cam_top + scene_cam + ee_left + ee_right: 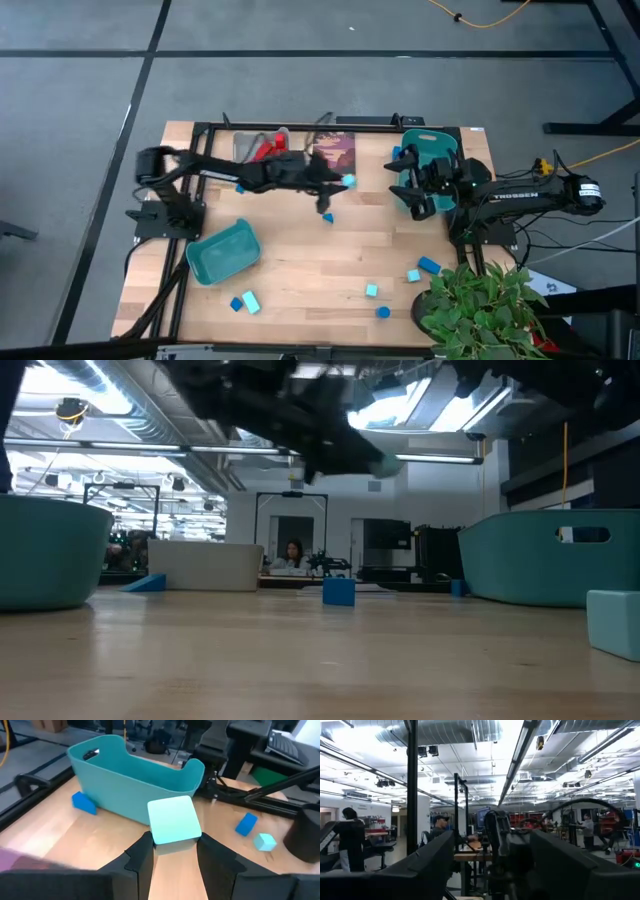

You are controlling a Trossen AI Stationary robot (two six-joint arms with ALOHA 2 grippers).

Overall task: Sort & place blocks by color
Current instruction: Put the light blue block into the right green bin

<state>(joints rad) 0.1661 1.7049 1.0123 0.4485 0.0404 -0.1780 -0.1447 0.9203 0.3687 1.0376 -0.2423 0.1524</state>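
We see the left gripper (172,852) holding a light cyan block (174,819) only by its lower edge; it may slip before reaching the teal bin (131,780) near the table's far right corner. The right gripper (490,870) waits with jaws wide and empty.

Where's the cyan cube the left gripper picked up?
High view: cyan cube held in the left gripper mid-table, beside the picture card, left of the far teal bin.

Cyan cube (173,819) held aloft; other blocks (415,275) scattered.

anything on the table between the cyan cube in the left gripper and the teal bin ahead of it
No. In the left wrist view, only bare wooden table lies between the light cyan cube held by the left gripper and the teal plastic bin.
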